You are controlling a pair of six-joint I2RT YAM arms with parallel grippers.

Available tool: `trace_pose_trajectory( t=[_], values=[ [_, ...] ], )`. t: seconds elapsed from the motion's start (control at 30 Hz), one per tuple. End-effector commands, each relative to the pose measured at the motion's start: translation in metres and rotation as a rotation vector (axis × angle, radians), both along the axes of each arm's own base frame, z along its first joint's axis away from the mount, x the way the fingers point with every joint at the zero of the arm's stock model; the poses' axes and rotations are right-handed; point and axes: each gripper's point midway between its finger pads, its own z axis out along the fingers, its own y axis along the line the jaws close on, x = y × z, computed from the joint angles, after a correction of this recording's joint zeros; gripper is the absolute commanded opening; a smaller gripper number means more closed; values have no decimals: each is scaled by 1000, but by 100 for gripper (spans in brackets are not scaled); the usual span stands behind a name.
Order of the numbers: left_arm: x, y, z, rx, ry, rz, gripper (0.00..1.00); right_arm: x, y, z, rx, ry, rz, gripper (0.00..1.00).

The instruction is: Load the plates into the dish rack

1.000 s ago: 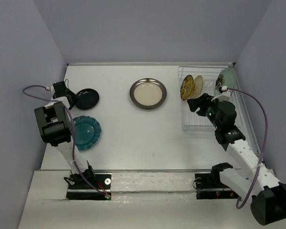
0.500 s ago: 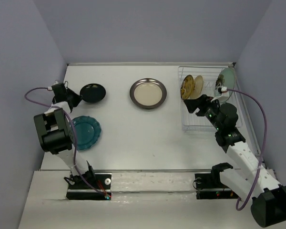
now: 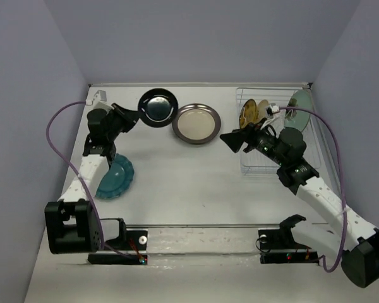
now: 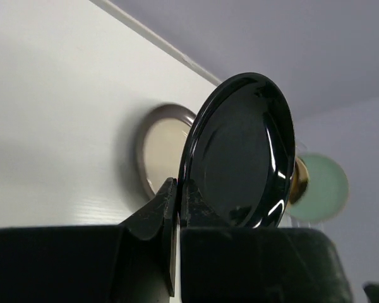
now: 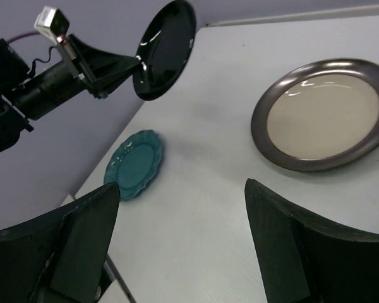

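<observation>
**Plates: three racked, two lying flat, one gripped**

Plates are numbering six in all. Three are standing on edge in the dish rack [image 3: 256, 165], two are lying flat on the bench [image 3: 177, 196], and one is being carried.

The left gripper [image 3: 136, 115] is clenching the rim of the small black plate [image 3: 158, 106], a glossy round dish, and is holding it tilted on edge above the bench. In the left wrist view its fingers [image 4: 158, 211] are pinching the lower rim, and the gripper body is cutting off the plate's bottom edge. Just beyond that gripper's load, the silver-rimmed cream plate [image 3: 196, 123] is lying flat. From the left wrist, half of it is hiding behind the black plate. Back toward the left arm's base, the dark teal scalloped plate [image 3: 117, 177] is resting flat, with the arm crossing over its left edge.

The right gripper [image 3: 230, 140] is gaping wide and holding nothing, pointing across the bench at the cream plate just ahead of it. The thin white wire rack is sitting behind this gripper, and the arm is covering part of it. In its slots, the small amber patterned plate [image 3: 247, 115] and the tan plate [image 3: 262, 111] are overlapping, so their edges are blurring together. The pale teal plate [image 3: 300, 101] is standing farther right. Its flowers, and any spot on the tan one, are showing too small to make out.
</observation>
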Motion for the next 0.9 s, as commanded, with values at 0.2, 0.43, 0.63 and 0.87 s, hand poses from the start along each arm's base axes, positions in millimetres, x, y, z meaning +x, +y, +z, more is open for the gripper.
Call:
trace_pose_trajectory(
  t=[0.2,0.43,0.63,0.87],
  values=[
    [-97,-108,24,-53,-155,-364,6,3,74,-17,17,95,170,92],
    [-124,-125,9,-34,-166,-469,6,-2,111,-45,24,173,273,93],
    [-137,-128,2,-43,-165,-497,6,-6,125,-51,52,174,308,85],
    [-159,-138,8,-13,-179,-607,37,14,115,-51,69,162,172,7]
  ],
)
